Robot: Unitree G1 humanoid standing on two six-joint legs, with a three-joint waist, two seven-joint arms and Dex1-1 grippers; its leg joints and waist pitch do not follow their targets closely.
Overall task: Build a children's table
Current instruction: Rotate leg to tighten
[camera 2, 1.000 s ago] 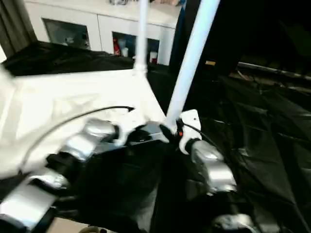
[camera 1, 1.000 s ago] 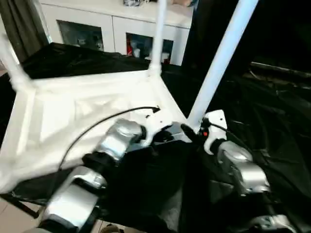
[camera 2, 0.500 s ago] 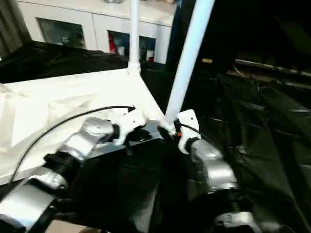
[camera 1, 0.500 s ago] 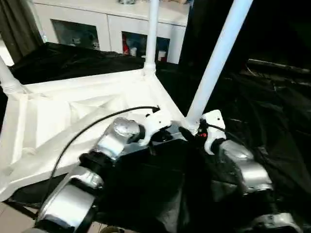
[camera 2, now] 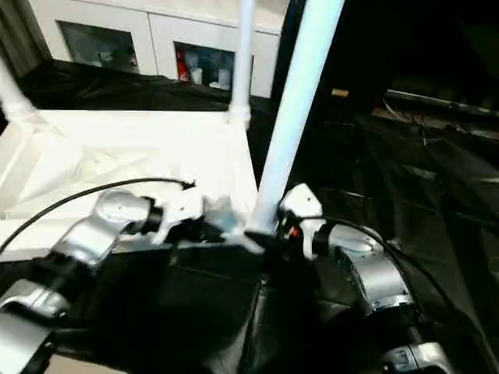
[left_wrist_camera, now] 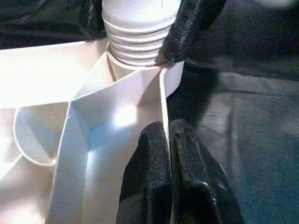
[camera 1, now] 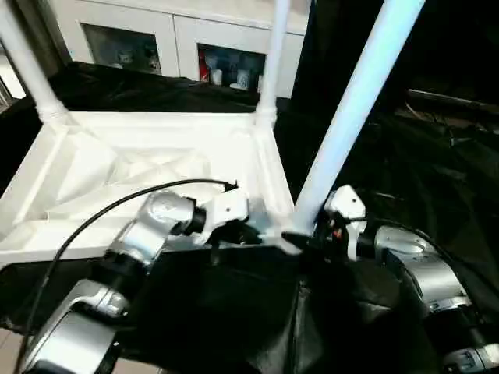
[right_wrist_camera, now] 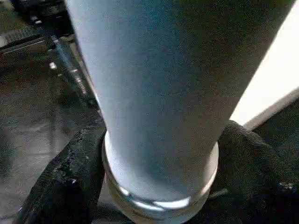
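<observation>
- White tabletop point(camera 1: 148, 156) lies upside down on black cloth point(camera 1: 437, 179), ribbed underside up, filling the scene from 9 to 12 o'clock.
- Two legs stand upright in its far corners: one point(camera 1: 27, 66) at 10 o'clock, one point(camera 1: 269, 70) at 12.
- Left gripper point(left_wrist_camera: 169, 140) has its fingers pressed together, pinching the top's thin rim just beside the near corner socket.
- Near leg point(camera 1: 355, 109) rises tilted toward 1 o'clock from that socket.
- Right gripper point(right_wrist_camera: 159, 186) has its fingers point(right_wrist_camera: 70, 172) spread around this leg's collared base.
</observation>
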